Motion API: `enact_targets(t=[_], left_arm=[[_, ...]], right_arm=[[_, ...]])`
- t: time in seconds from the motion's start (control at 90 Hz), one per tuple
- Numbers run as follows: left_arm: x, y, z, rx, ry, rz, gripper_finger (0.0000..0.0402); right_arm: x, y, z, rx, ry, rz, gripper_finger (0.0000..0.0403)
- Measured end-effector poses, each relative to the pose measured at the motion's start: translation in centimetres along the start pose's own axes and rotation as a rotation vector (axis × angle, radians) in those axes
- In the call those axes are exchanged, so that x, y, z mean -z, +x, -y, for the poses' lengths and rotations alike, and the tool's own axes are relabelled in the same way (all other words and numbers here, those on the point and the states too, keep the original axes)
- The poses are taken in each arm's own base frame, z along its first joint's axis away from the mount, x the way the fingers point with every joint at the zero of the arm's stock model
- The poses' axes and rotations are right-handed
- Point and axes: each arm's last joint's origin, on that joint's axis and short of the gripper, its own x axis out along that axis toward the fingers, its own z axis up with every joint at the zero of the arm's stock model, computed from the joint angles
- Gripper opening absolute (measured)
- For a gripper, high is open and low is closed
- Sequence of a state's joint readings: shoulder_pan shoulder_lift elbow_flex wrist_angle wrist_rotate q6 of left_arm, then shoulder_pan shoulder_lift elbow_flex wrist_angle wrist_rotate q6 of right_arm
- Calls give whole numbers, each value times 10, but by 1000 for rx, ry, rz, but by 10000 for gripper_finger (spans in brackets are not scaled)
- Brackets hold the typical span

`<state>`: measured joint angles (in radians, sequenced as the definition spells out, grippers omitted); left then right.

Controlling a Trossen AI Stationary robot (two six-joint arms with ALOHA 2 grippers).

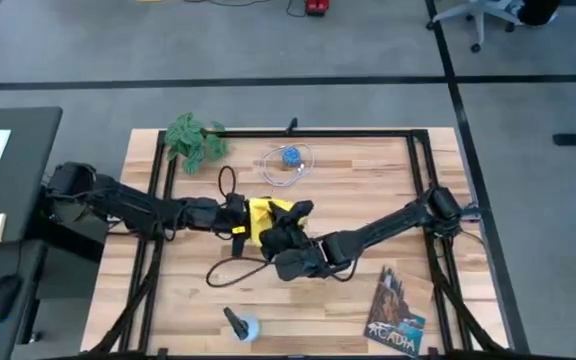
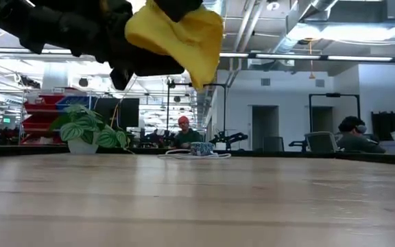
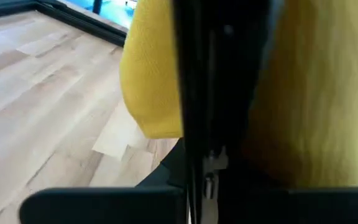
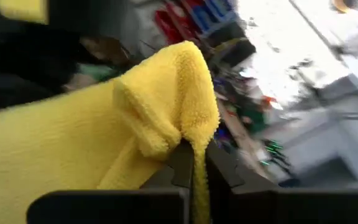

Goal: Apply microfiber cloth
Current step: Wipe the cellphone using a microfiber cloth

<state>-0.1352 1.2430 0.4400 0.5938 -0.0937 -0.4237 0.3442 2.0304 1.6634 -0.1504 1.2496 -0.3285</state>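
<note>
Microfiber cloth held aloft above the mid-surface.

Right claw closed on the cloth; left claw touches it, grip indeterminate. Around: plant, blue-cored cable coil, booklet.

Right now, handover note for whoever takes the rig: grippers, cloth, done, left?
Left gripper: mid-table, raised, at the bright yellow rumpled microfiber cloth; a black slab, possibly the phone, fills its wrist view against the cloth. Grip unclear.
Right gripper: meets it from the other side, shut on the cloth's edge.
Cloth: lifted clear of the wooden table, hanging from the arms.
Done: cloth picked up.
Left: wiping not confirmed; setting things back down.
Also present: green leafy plant at the far-left corner.
</note>
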Motion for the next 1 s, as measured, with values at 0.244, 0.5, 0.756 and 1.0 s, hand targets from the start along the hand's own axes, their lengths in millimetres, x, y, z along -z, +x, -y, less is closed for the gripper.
enact_targets(t=[0.244, 0.5, 0.756, 1.0], left_arm=[[-1, 0, 4, 9, -2, 13, 11], [-9, -7, 6, 42, 16, 53, 11], [-27, -36, -2, -20, 61, 52, 11], [-24, -58, -7, -135, 82, -33, 11]], right_arm=[[4, -16, 2, 120, -63, -40, 0], [3, -18, 1, -8, 15, -8, 0], [28, -49, -12, -108, -32, -65, 0], [69, -66, -9, -400, -51, -416, 0]])
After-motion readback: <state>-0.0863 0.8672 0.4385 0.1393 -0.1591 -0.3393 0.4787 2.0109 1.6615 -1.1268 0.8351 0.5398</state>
